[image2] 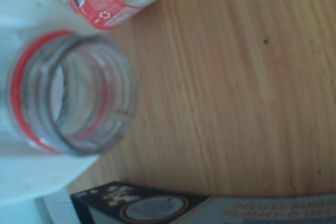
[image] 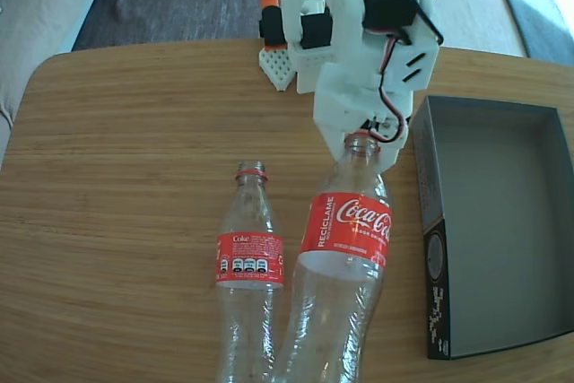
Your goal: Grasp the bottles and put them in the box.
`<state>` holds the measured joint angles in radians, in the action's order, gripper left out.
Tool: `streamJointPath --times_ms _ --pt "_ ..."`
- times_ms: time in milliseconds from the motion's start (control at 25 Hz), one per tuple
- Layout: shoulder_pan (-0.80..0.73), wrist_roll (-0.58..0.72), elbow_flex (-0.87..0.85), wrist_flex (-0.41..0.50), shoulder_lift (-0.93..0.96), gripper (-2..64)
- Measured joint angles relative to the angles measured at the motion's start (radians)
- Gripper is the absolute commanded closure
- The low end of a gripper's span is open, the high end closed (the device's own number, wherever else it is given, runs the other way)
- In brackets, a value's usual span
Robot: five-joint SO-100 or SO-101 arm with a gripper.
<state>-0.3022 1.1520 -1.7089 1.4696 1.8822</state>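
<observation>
A white plastic robot arm bears down on the neck of the larger bottle [image: 345, 248] at the centre of a wooden table [image: 126, 177], its claw [image: 366, 138] clenched on the rim of the open mouth, as far as the fixed view shows. The wrist view looks straight down that capless opening [image2: 73, 95], ringed in red and pressed against a white finger [image2: 23, 22]; from that the grip is judged to be taken at the neck because it is the narrowest and stiffest part of a thin, clear, easily dented container.

The bottle is held nearly on its side, its red label with white script facing the fixed camera. The smaller bottle [image: 249, 266], equally clear and capless with a red band and neck ring, lies free on its side just beside it at nine o'clock; whether the two bases touch is cut off by the frame.

The box [image: 430, 195], a shallow dark grey cardboard tray with a black outer wall carrying white print and a round mark, lies empty at three o'clock of the held bottle, close by, so the carry looks short. Neither bottle is in it yet.

The tabletop is pale, straight-grained wood with a rounded corner. An orange-and-black fixture [image: 272, 15] sits at the far edge, at twelve o'clock.
</observation>
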Motion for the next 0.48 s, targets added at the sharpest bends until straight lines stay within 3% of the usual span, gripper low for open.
streamJointPath --times_ms 160,480 --pt "-0.098 -0.080 0.081 0.049 0.000 53.8" --pt "-0.371 -0.155 0.124 0.051 0.000 53.8"
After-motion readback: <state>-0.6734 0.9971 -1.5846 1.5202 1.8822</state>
